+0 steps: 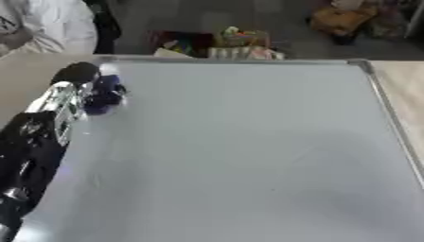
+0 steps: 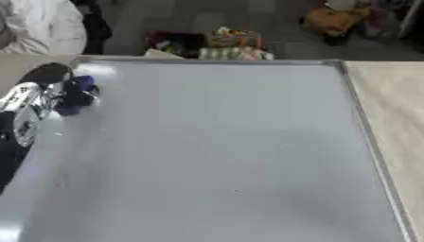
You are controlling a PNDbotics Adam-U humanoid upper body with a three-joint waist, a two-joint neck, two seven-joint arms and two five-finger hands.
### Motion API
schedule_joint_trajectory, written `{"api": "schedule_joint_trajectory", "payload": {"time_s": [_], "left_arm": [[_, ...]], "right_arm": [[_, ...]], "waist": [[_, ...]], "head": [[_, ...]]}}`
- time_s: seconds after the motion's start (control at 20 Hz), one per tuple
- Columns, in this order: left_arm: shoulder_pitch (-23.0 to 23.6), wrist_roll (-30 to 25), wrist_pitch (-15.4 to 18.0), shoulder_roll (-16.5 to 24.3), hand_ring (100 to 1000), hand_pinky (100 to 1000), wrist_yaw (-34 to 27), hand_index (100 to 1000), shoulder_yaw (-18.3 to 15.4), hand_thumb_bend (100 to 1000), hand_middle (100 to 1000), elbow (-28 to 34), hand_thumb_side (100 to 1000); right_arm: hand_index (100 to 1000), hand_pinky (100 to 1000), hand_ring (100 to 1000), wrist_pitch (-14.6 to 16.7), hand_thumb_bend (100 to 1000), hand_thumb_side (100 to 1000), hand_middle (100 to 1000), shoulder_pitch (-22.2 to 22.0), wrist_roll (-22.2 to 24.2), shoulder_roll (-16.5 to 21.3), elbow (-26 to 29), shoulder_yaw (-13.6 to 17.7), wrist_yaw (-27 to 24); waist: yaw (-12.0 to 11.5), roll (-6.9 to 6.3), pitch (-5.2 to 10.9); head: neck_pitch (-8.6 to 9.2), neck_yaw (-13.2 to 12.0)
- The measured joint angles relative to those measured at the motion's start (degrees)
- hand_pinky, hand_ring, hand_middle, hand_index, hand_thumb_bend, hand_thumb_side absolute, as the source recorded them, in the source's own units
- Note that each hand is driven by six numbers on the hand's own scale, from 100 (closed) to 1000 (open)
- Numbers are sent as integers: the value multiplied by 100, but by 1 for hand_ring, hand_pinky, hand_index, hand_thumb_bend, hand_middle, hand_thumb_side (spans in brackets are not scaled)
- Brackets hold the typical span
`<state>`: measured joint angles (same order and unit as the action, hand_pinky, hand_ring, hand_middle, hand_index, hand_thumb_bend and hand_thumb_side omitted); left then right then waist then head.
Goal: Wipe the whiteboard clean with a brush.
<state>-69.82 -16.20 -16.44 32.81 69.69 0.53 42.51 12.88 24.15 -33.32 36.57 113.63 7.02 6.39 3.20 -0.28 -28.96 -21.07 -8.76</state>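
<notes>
Fingers: the left hand (image 1: 79, 78) is curling its fingers (image 1: 92, 90) round a dark blue brush (image 1: 104, 97), holding it at the whiteboard's far left corner.
Brush: it is showing as a small, rounded, dark blue lump, blurred at its edges, pressing down on the board just beside the left frame; its finer shape cannot be made out.
Left arm: it is coming in from the lower left, glossy black with silver, shiny joints, lying along the board's left edge.
Whiteboard (image 1: 248, 156): it is lying flat, a large rectangle with a smooth, pale grey-white face that is giving back soft light, and no marks can be made out on it; a thin metal frame with rounded corners is running round it.
Surface (image 1: 406, 90): light wood grain is showing to the right of the board and at the far left corner.
Right hand: it is showing in neither view.
</notes>
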Motion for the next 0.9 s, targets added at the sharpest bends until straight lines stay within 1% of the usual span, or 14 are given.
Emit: {"api": "schedule_joint_trajectory", "payload": {"time_s": [0.6, 0.9], "left_arm": [[-15, 70, 36, 0, 462, 342, -106, 484, 1, 100, 393, -34, 666], [-88, 75, 215, -80, 459, 336, -255, 480, 92, 100, 389, -33, 673]], "right_arm": [[869, 839, 799, -16, 100, 1000, 789, -1, -12, 0, 0, 1, 0], [869, 839, 799, -18, 100, 1000, 788, 4, -9, -1, 0, 1, 0]], "waist": [[20, 0, 0], [35, 0, -1]], "head": [[2, -24], [2, -49]]}}
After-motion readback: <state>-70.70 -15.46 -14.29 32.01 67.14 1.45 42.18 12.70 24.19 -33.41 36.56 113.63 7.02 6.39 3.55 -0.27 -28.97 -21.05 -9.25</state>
